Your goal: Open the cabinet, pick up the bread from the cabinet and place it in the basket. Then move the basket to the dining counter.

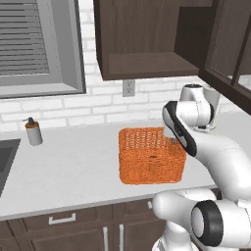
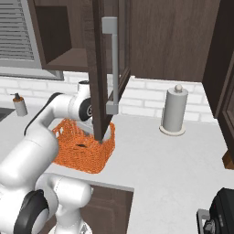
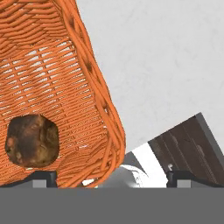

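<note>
We see the bread (image 3: 32, 140) lying on the floor of the orange basket (image 1: 147, 169) on the light worktop (image 1: 68, 166), our gripper (image 3: 111, 177) above the basket rim, jaws spread wide, holding nothing, the cabinet (image 2: 103, 68) door swung open.

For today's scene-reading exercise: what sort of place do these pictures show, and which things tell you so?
A kitchen, rendered rather than real. A light worktop runs beneath a dark wall cabinet, a soap dispenser stands near a sink's edge, and a paper towel roll stands by the brick-tiled wall.
</note>
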Robot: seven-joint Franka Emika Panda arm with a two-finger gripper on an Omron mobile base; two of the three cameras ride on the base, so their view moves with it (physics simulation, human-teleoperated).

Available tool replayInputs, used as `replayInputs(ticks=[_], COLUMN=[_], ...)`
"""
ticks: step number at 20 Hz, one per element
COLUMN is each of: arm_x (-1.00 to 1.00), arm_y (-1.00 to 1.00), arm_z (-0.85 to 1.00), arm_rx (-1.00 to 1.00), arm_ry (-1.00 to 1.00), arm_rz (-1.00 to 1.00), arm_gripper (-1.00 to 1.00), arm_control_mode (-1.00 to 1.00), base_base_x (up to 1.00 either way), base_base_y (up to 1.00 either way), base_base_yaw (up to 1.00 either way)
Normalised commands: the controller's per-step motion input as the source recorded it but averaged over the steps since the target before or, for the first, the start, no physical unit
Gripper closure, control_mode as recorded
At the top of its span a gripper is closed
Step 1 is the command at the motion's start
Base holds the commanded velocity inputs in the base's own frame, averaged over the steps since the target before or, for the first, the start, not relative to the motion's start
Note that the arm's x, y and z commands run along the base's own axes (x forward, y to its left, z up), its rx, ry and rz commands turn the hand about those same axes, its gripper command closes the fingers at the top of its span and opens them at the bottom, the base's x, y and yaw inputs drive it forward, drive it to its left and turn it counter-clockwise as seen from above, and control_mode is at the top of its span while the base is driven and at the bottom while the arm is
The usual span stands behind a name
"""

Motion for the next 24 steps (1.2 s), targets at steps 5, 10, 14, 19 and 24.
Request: replayInputs(ticks=[5,10,14,19,24], arm_x=[0.00,0.10,0.27,0.16,0.01], arm_y=[0.00,-0.01,0.00,-0.01,-0.07], arm_z=[-0.27,-0.31,-0.29,-0.29,-0.32], arm_rx=[0.00,0.00,0.00,0.00,0.00], arm_ry=[0.01,0.00,0.00,0.01,0.01], arm_rz=[0.00,-0.03,-0.01,0.00,0.00], arm_gripper=[-1.00,-1.00,-1.00,-1.00,-1.00], arm_control_mode=[-1.00,-1.00,-1.00,-1.00,-1.00], base_base_x=[0.00,0.00,0.00,0.00,0.00], base_base_y=[0.00,0.00,0.00,0.00,0.00], base_base_yaw=[0.00,0.00,0.00,0.00,0.00])
